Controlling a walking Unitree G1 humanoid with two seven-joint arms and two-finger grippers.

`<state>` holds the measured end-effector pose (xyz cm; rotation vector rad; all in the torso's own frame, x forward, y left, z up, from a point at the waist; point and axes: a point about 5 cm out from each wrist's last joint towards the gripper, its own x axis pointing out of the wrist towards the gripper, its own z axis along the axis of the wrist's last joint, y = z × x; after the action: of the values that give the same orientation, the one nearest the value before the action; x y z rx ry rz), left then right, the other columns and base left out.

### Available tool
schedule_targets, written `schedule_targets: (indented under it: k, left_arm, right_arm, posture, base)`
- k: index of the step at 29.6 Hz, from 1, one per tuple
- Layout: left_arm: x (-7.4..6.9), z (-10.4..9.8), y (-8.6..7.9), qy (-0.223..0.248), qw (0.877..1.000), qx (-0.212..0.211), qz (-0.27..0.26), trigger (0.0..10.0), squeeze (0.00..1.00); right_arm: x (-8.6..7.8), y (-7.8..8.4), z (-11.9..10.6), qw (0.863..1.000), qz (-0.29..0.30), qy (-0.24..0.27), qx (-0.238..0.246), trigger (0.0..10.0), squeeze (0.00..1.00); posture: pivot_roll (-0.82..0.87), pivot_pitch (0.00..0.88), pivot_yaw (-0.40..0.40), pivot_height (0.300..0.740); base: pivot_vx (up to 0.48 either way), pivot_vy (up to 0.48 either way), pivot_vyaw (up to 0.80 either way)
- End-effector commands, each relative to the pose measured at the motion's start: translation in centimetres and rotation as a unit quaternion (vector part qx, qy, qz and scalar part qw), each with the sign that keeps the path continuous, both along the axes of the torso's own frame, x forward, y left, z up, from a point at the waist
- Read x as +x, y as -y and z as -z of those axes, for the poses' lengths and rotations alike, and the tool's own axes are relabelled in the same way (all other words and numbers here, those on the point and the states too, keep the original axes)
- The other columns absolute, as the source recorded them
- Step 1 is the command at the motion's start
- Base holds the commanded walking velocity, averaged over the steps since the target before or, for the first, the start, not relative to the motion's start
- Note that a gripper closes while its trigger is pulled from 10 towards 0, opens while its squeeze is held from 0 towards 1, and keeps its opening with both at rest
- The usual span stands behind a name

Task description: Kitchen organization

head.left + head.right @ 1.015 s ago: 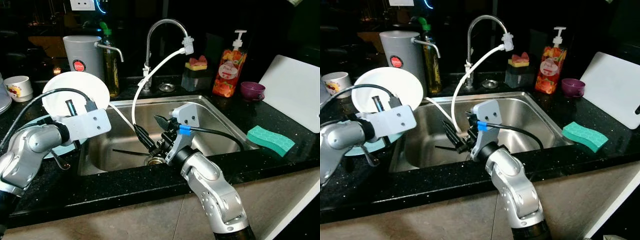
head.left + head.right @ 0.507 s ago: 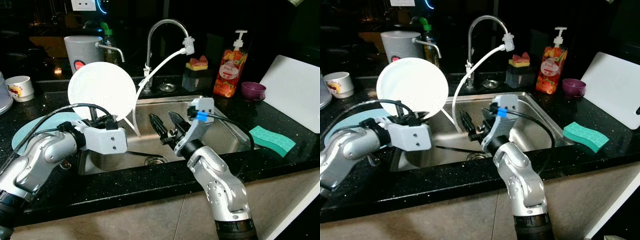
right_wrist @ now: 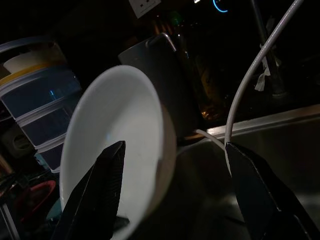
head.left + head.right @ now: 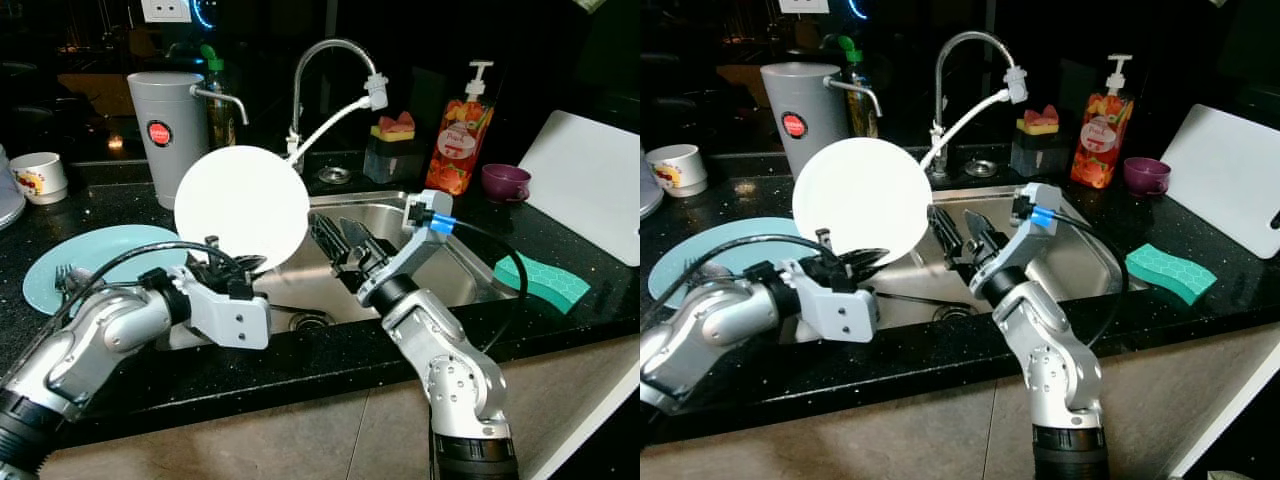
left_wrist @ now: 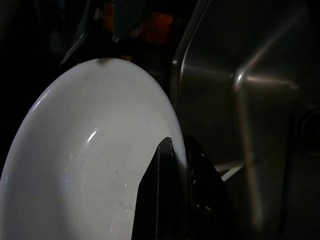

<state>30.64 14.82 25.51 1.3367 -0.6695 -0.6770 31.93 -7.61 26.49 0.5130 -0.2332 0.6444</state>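
- Left eye view: the left end effector [image 4: 238,268] is clamped on the bottom edge of a round white plate [image 4: 241,208]. The plate stands up on its edge over the left side of the shiny steel sink [image 4: 452,262]. It is smooth and flat-looking.
- The right end effector [image 4: 338,237] is over the sink, just to the right of the plate. Its two long black fingers are spread apart and hold nothing.
- On the black speckled table [image 4: 120,205], to the left, lies a round light blue plate [image 4: 85,260] with a fork [image 4: 63,280] on it.
- Behind the plate stands a tall grey jug [image 4: 165,130]. A curved metal tap [image 4: 327,70] with a thin white hose rises behind the sink.
- To the right are an orange soap bottle [image 4: 459,135] with a pump, a small purple cup [image 4: 505,181], a flat white cutting board [image 4: 590,180] and a green sponge [image 4: 543,280].
- Right eye view: a small white mug [image 4: 674,168] sits far left on the table.
- Left wrist view: the black fingers [image 5: 161,195] pinch the thin rim of the white plate, one on each side. The plate is glossy and shallow like a bowl.
- Right wrist view: the two black fingers [image 3: 97,192] are wide apart, with the plate seen past them.
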Motion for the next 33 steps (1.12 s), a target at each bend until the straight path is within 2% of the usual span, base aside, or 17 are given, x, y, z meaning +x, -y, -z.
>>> schedule_targets:
  k: [1, 3, 13, 14, 15, 16, 33]
  left_arm:
    - [-0.5, 0.2, 0.8, 0.005, 1.000, 0.007, 0.027, 10.0, 0.00]
    - [-0.8, 0.3, 1.3, 0.014, 0.999, 0.008, 0.043, 10.0, 0.00]
    - [-1.0, 0.5, 2.0, 0.030, 0.998, 0.012, 0.061, 10.0, 0.00]
    - [-1.0, 0.6, 2.0, 0.030, 0.998, 0.013, 0.061, 10.0, 0.00]
    - [-1.0, 0.6, 2.0, 0.030, 0.998, 0.013, 0.060, 10.0, 0.00]
    - [-1.0, 0.6, 2.0, 0.028, 0.998, 0.012, 0.059, 10.0, 0.00]
    - [-1.1, 0.8, 2.2, 0.026, 0.998, -0.004, 0.059, 10.0, 0.00]
  right_arm:
    - [-0.2, -0.2, -0.5, 1.000, -0.014, 0.008, 0.003, 10.0, 0.00]
    - [-0.2, -0.4, -0.2, 1.000, -0.018, -0.001, -0.005, 10.0, 0.00]
    - [0.2, -0.5, 0.8, 0.999, -0.010, -0.028, -0.027, 10.0, 0.00]
    - [0.2, -0.5, 0.9, 0.999, -0.010, -0.030, -0.027, 6.4, 0.00]
    - [0.3, -0.5, 0.9, 0.999, -0.009, -0.031, -0.027, 6.4, 0.00]
    - [0.3, -0.4, 0.9, 0.999, -0.008, -0.032, -0.023, 0.0, 0.00]
    - [0.4, -0.3, 0.6, 1.000, -0.009, -0.024, -0.017, 0.0, 0.00]
  posture:
    - [0.12, 0.066, -0.036, 0.740]
    - [0.12, 0.066, -0.036, 0.740]
    - [0.12, 0.067, -0.037, 0.740]
    - [0.12, 0.067, -0.037, 0.740]
    - [0.12, 0.067, -0.037, 0.740]
    - [0.12, 0.067, -0.037, 0.740]
    - [0.12, 0.058, -0.044, 0.740]
  base:
    - [0.000, 0.000, 0.00]
    - [0.000, 0.000, 0.00]
    - [0.000, 0.000, 0.00]
    - [0.000, 0.000, 0.00]
    - [0.000, 0.000, 0.00]
    - [0.000, 0.000, 0.00]
    - [0.000, 0.000, 0.00]
